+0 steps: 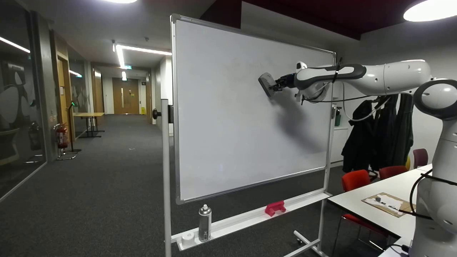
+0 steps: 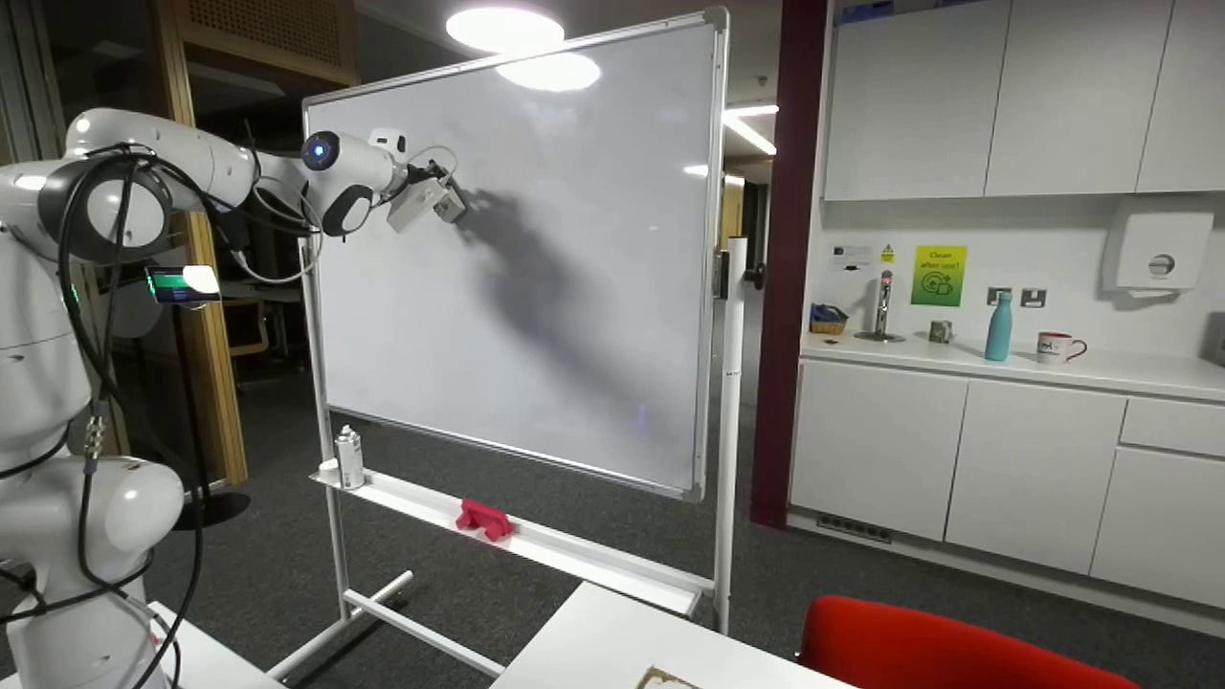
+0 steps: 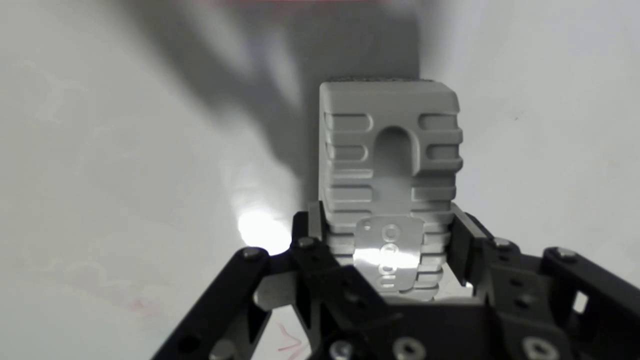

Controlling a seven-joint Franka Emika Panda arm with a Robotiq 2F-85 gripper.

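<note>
Hand [image 3: 387, 227]: closed on a grey eraser [image 3: 392, 172], its fingers [image 3: 465, 245] set against both long sides. In the wrist view, the eraser sits squarely between the fingertips at its lower half, level with the shiny label [image 3: 388, 252]; the grooved upper half projects beyond the grip, with a strip of dark felt [image 3: 377, 79] showing at its far edge.

In both exterior views, I find hand and eraser at the upper part of the whiteboard [image 1: 221, 142], the arm [image 1: 392, 76] stretched across to it. The eraser is tilted; whether its felt touches the board, I cannot tell.

Well below, the tray [image 1: 239, 224] carries a spray can [image 1: 205, 225] and a red object [image 1: 275, 208].
</note>
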